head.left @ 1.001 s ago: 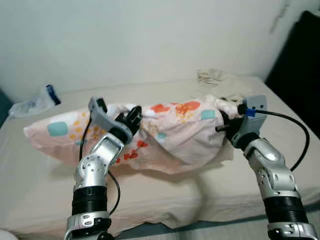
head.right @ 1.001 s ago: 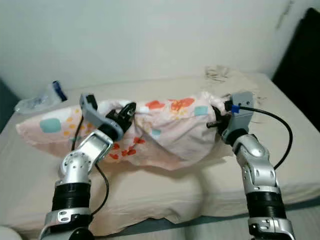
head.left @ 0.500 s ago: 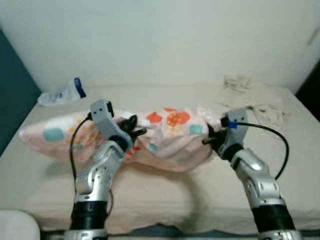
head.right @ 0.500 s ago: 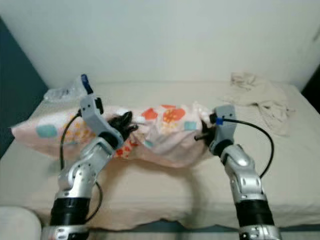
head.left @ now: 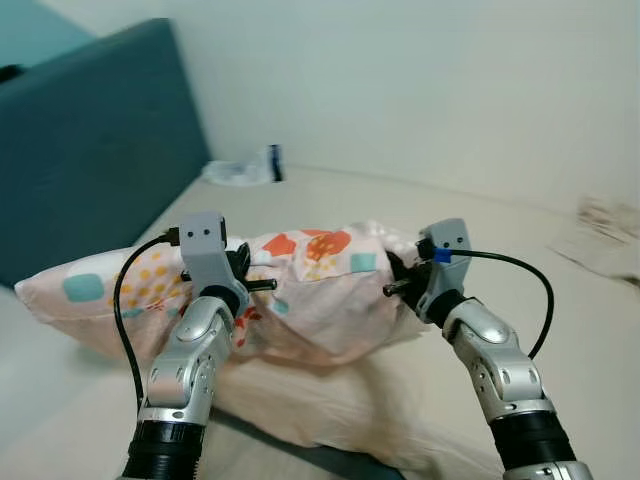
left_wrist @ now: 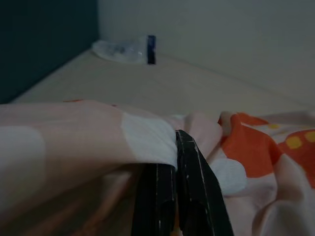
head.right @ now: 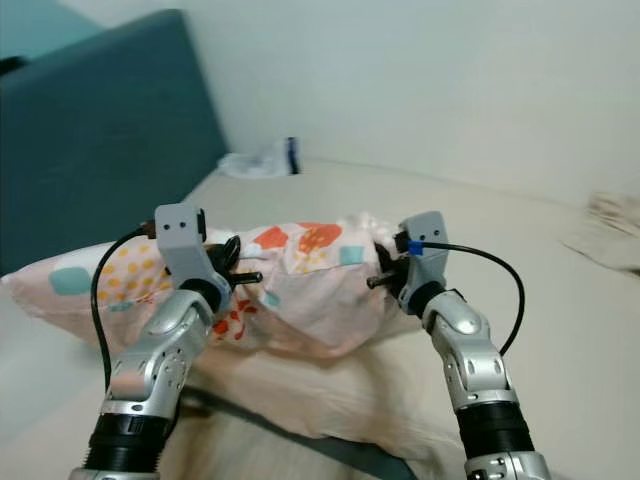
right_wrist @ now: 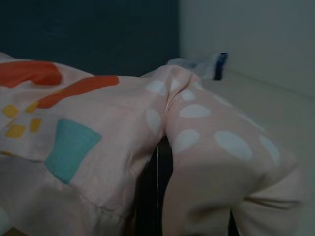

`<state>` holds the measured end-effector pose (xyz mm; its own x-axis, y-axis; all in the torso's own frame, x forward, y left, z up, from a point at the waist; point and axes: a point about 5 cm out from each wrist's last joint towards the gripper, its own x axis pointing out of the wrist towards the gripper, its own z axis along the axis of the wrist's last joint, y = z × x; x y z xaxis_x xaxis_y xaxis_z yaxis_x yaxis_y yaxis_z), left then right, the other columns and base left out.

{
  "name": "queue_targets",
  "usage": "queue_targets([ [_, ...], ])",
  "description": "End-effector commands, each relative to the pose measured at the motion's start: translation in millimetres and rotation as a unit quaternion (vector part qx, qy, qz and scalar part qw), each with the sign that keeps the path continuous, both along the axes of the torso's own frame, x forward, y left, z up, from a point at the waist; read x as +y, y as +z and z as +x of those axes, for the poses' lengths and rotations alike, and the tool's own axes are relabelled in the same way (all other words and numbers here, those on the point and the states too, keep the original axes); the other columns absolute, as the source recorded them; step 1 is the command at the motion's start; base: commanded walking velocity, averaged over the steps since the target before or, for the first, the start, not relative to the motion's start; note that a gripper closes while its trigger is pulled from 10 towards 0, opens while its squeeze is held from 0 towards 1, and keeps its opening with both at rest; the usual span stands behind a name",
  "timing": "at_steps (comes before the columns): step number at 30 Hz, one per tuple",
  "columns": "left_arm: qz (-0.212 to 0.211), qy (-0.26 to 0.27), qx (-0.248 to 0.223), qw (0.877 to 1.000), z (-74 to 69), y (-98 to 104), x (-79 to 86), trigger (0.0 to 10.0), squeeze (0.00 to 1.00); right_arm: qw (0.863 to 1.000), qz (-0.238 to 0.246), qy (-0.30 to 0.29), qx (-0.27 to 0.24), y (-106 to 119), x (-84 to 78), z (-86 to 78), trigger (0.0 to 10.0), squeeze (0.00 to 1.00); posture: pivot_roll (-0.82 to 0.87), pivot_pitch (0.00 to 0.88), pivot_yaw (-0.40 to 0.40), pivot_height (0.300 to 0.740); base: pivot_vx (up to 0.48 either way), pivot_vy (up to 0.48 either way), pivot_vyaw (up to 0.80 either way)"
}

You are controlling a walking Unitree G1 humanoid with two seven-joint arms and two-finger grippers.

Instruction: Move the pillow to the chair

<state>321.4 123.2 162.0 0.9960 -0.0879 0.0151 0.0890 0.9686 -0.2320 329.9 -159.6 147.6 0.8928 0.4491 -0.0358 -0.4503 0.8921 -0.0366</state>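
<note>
- Step in hand: carry phase, as I judge it. The soft pale pink pillow with orange, teal and yellow printed patches (head.left: 300, 290) is held up between both grippers, above the beige bed sheet (head.left: 560, 330).
- Left gripper (left_wrist: 174, 162): black fingers pressed together, pinching a fold of pillow cloth.
- Right gripper (head.left: 393, 277): fingers buried in bunched fabric at the pillow's other end, clamped on it by the look of the wrist view.
- Pillow state: sagging in the middle, long loose end trailing out past the left gripper toward the dark teal upholstered panel (head.left: 90, 140).
- Next move likely calls for finding the chair and keeping both pinches firm while walking; slack cloth could slip.
- Clear plastic bag with dark blue band lies far behind the pillow, near the wall.
</note>
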Motion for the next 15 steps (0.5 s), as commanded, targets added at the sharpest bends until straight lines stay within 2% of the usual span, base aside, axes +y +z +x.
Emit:
queue_targets([
  [1,0.024,-0.01,-0.04,0.999,-0.4,11,-7.5,10.0,0.0,1.0,-0.001,0.026,-0.006,2,12.1,0.4,10.0,0.0,-0.05,0.048,0.019,0.74,0.0,0.0,0.77],
  [3,0.038,-0.006,-0.04,0.998,-0.6,9,-6.9,10.0,0.0,1.0,-0.001,0.029,-0.006,2,13.3,0.3,10.0,0.0,-0.05,0.048,0.02,0.74,0.0,0.0,0.77],
  [7,0.091,0.002,-0.042,0.995,-2.2,2,-6.7,10.0,0.0,0.999,0.002,0.033,-0.005,1,15.9,-0.1,10.0,0.0,-0.05,0.052,0.019,0.74,0.0,0.0,0.77],
  [15,0.119,-0.003,-0.048,0.992,-2.6,-2,-9.0,10.0,0.0,0.999,0.005,0.035,-0.002,0,18.0,-0.6,10.0,0.0,-0.05,0.052,0.018,0.74,0.0,0.0,0.77],
])
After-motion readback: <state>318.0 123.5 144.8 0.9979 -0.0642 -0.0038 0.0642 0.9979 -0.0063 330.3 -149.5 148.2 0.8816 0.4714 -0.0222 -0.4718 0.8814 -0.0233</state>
